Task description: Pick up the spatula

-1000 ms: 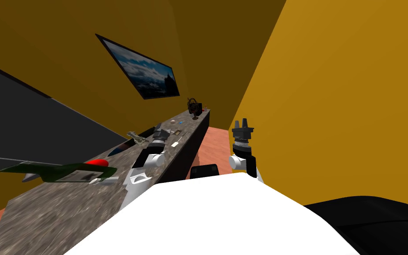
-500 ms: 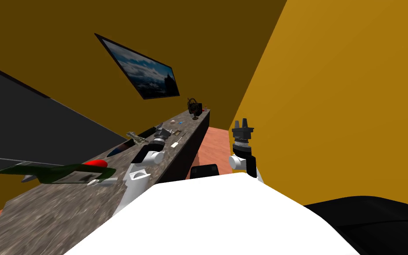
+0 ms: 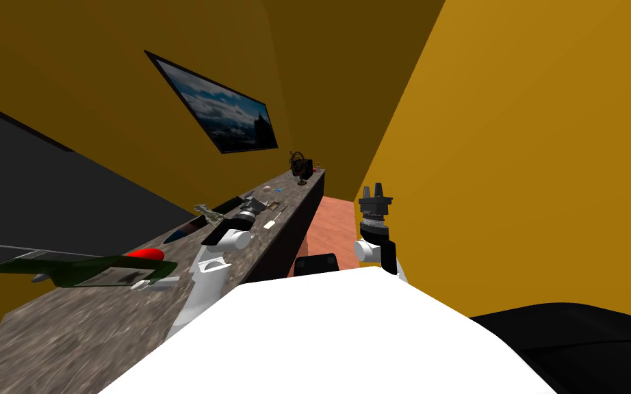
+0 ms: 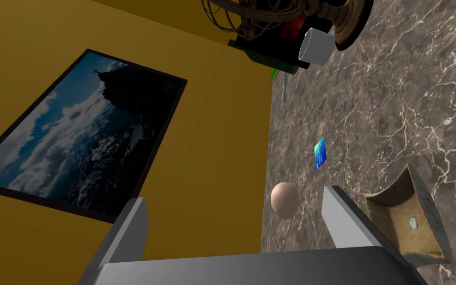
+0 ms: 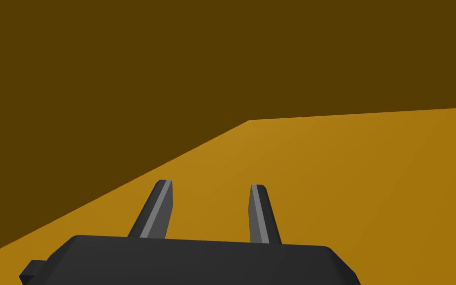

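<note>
The spatula [image 3: 272, 221] looks like a small white blade with a thin handle, lying on the marble counter [image 3: 102, 321] just right of my left gripper [image 3: 257, 203]. Seen from the left wrist, the left gripper [image 4: 237, 222] is open and hangs over the counter [image 4: 395, 99] close to the yellow wall. A pale egg-shaped ball [image 4: 285, 200] lies between its fingers, further out on the counter. My right gripper [image 3: 376, 189] is raised beside the yellow wall, off the counter, and the right gripper [image 5: 211, 198] stands open with nothing in it.
Beyond the left gripper lie a blue card [image 4: 320, 152], a tan open box [image 4: 410, 222], a white cup [image 4: 316, 45] and a wire globe on a stand [image 4: 251, 15]. A green model plane [image 3: 81, 268] sits nearer me. A framed picture [image 3: 218, 106] hangs above.
My left arm has crept slightly further along the counter towards the wall. The head view has drifted a little. The right arm has stayed still.
</note>
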Available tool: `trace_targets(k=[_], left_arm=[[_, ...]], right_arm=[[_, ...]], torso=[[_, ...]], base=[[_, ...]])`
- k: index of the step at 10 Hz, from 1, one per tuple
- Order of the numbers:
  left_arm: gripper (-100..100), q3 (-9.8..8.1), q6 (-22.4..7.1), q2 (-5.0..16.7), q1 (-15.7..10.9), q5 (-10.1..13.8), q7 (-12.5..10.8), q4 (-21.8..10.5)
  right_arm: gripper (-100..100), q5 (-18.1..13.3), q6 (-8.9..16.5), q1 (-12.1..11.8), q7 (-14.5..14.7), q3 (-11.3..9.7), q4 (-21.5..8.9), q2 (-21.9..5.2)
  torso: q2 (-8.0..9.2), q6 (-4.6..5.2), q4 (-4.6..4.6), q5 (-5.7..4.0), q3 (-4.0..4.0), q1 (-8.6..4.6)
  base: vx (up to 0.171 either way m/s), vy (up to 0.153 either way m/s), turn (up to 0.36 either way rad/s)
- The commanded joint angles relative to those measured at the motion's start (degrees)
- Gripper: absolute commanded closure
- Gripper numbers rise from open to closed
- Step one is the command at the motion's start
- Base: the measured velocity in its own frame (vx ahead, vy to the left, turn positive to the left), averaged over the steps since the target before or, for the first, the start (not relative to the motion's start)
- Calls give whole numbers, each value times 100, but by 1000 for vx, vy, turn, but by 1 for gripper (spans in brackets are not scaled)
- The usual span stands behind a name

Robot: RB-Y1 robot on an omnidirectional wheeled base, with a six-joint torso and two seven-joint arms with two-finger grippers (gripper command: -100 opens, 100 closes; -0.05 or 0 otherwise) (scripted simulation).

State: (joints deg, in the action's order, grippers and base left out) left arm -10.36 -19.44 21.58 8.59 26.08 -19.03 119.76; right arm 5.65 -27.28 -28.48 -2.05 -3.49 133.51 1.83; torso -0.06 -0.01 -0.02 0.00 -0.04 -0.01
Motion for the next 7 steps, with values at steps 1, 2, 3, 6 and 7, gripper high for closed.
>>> trace_targets(k=[1,2,3,6,7], left_arm=[[-100,-41,-286,108,-129,183,-225,-88],[-100,-41,-434,108,-129,183,-225,-88],[-100,-78,-599,216,-243,355,-446,-182],[-100,-112,-1065,322,-348,519,-665,-283],[-100,-112,-1187,322,-348,519,-665,-283]], right_arm=[[0,0,0,0,0,0,0,0],[0,0,0,0,0,0,0,0],[0,0,0,0,0,0,0,0],[0,0,0,0,0,0,0,0],[0,0,0,0,0,0,0,0]], torso=[[0,0,0,0,0,0],[-3,0,0,0,-1,-1],[-3,0,-1,0,-2,-1],[-2,0,0,0,-1,-1],[-3,0,-1,0,-2,-2]], base=[[23,-10,13],[24,-9,8],[32,-5,15],[23,-9,7],[28,-12,12]])
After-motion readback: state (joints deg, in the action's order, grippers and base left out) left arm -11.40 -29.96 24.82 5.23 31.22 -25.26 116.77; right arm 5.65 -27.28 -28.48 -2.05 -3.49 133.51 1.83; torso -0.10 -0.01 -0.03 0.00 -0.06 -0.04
